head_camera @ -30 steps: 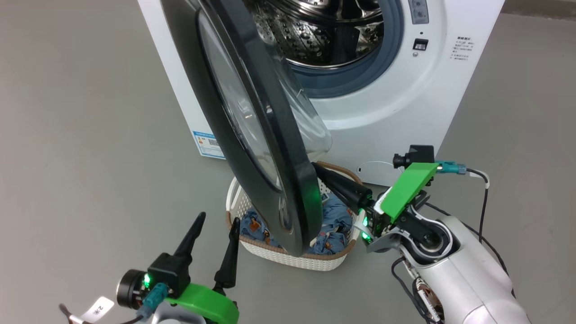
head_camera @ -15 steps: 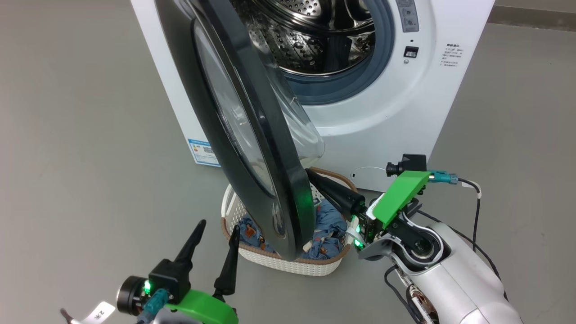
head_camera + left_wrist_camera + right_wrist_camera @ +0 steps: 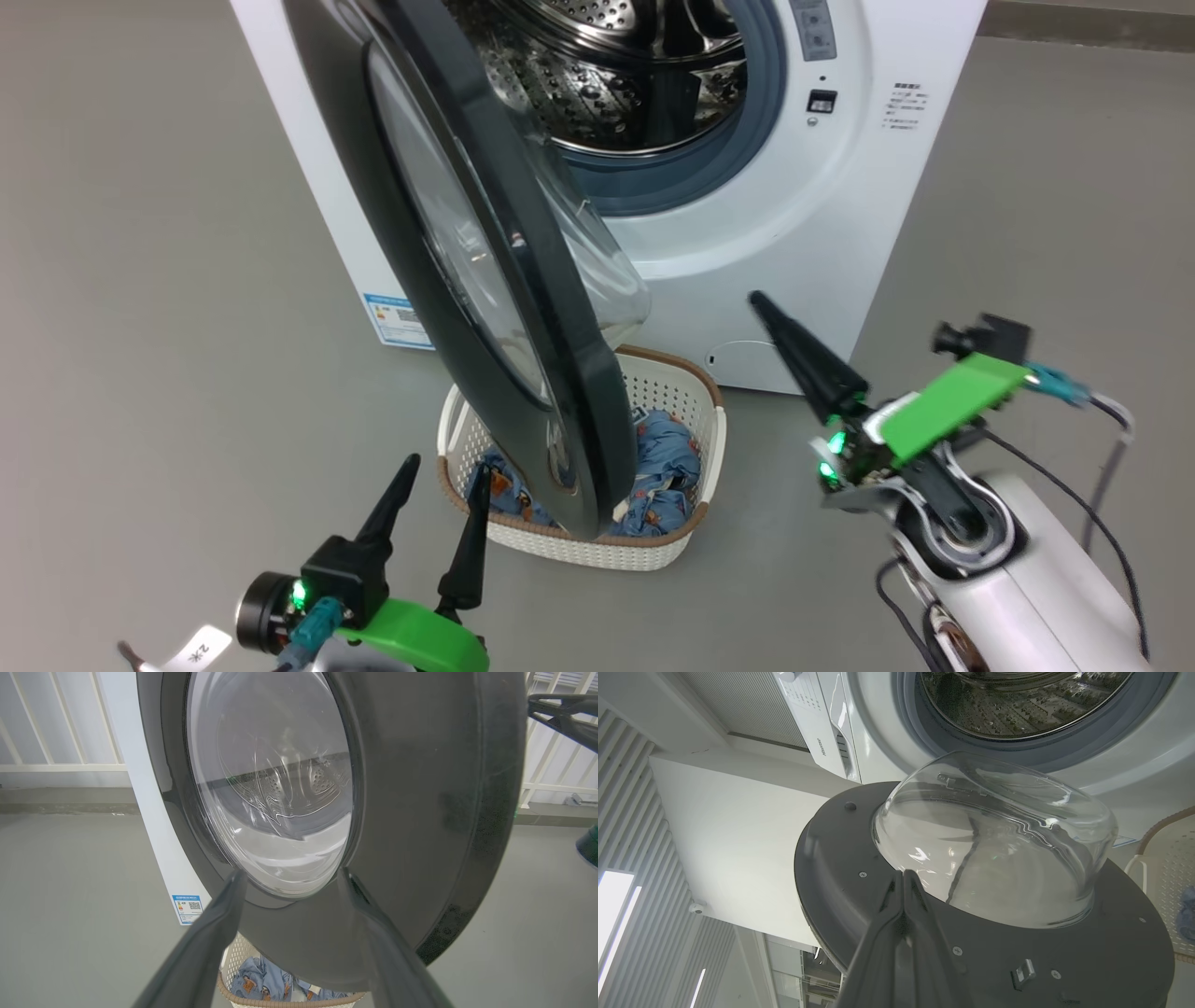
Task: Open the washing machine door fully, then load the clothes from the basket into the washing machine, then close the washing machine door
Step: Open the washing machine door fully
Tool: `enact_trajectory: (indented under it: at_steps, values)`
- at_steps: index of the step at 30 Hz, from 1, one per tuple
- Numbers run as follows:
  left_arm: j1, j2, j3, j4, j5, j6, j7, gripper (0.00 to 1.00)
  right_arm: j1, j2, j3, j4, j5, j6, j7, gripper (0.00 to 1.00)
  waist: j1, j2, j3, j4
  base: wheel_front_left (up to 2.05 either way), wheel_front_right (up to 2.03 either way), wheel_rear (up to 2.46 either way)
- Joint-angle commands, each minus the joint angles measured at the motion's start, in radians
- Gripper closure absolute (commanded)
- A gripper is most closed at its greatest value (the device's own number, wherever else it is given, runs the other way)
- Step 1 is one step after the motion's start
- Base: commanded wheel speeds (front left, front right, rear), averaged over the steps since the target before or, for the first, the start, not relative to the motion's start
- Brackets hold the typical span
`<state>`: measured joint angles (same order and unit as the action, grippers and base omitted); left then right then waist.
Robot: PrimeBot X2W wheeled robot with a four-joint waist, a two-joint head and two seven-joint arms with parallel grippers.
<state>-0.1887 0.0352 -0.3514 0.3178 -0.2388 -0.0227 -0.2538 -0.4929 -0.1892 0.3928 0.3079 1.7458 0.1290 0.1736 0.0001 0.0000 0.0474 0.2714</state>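
Head view: the washing machine door (image 3: 485, 280) is standing part-open above the basket (image 3: 695, 425) holding the clothes (image 3: 665, 457). The left gripper (image 3: 447, 464) is hovering spread wide and empty, and the right gripper (image 3: 761, 306) is pointing pinched shut, empty. Left wrist view: the blue sticker (image 3: 188, 907) on the washing machine (image 3: 140, 788) is displaying a QR code, its text illegible. Right wrist view: the control-panel lettering (image 3: 823, 746) is appearing too small to read.

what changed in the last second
The right claw, shut, drew back from the door and out to the right, clear of the basket. The camera shifted too. The door stays part open, the left claw open and low, the clothes in the basket.
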Motion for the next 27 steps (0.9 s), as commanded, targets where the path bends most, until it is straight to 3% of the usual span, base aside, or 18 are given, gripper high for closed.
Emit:
enact_trajectory:
  at_steps: [1, 2, 3, 10, 17, 24, 27]
  values:
    - [-0.023, 0.015, 0.038, -0.026, 0.004, -0.003, -0.008, 0.00, 0.037, -0.001, -0.005, -0.060, -0.017, 0.002, -0.037, 0.53, 0.0000, 0.0000, -0.004, -0.012, 0.00, 0.00, 0.00]
    - [-0.023, 0.015, 0.039, -0.025, 0.004, -0.003, -0.008, 0.00, 0.061, -0.013, -0.010, -0.082, -0.036, 0.002, -0.066, 0.19, 0.0000, 0.0000, -0.007, -0.015, 0.00, 0.00, 0.00]
    - [-0.023, 0.015, 0.040, -0.024, 0.004, -0.003, -0.008, 0.00, 0.088, -0.023, -0.014, -0.101, -0.054, 0.002, -0.095, 0.00, 0.0000, 0.0000, -0.008, -0.018, 0.00, 0.00, 0.00]
    - [-0.026, 0.015, 0.054, -0.024, 0.010, -0.002, -0.008, 0.00, 0.275, -0.052, -0.046, -0.190, -0.126, 0.002, -0.259, 0.00, 0.0000, 0.0000, -0.014, -0.049, 0.00, 0.00, 0.00]
    - [-0.022, 0.015, 0.073, -0.023, 0.015, -0.008, -0.008, 0.00, 0.370, -0.075, -0.078, -0.188, -0.220, 0.002, -0.378, 0.00, 0.0000, 0.0000, -0.023, -0.077, 0.00, 0.00, 0.00]
    - [-0.017, 0.015, 0.096, -0.021, 0.018, -0.017, -0.008, 0.00, 0.439, -0.089, -0.209, -0.135, -0.476, 0.002, -0.432, 0.00, 0.0000, 0.0000, -0.036, -0.095, 0.00, 0.00, 0.00]
    - [-0.013, 0.016, 0.108, -0.022, 0.018, -0.020, -0.008, 0.00, 0.466, -0.082, -0.313, -0.115, -0.668, 0.002, -0.435, 0.00, 0.0000, 0.0000, -0.042, -0.099, 0.00, 0.00, 0.00]
